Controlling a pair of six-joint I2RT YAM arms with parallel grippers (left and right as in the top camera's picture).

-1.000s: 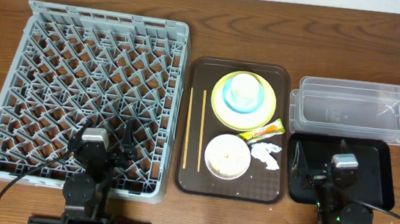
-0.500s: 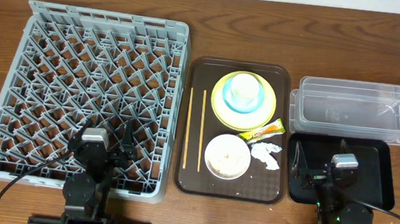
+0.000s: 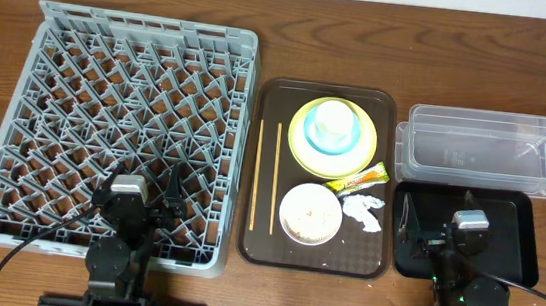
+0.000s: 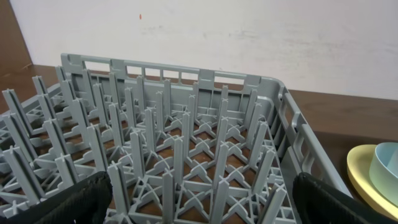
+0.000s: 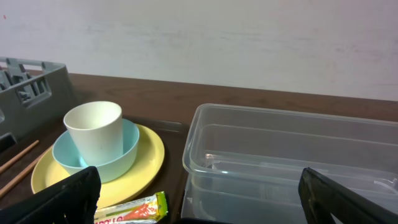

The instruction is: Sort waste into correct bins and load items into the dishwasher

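On the brown serving tray (image 3: 273,103), a pale cup (image 3: 332,122) stands in a light blue bowl (image 3: 353,141) on a yellow-green plate (image 3: 299,145). In front of them are a white bowl (image 3: 310,214) holding rice-like scraps, a crumpled napkin (image 3: 364,211), a snack wrapper (image 3: 364,179) and two chopsticks (image 3: 275,178). My left gripper (image 3: 138,198) hovers open over the grey dish rack's (image 3: 150,23) near part, nothing between its fingers. My right gripper (image 3: 451,231) is open above the black tray (image 3: 518,212), facing the clear tub (image 5: 292,155), the cup (image 5: 93,127) and the wrapper (image 5: 134,210).
The rack fills the table's left side, with upright pegs (image 4: 180,155) directly under the left gripper (image 4: 202,205). The clear tub (image 3: 485,143) sits behind the black tray at the right. A pale wall stands behind the table's far edge.
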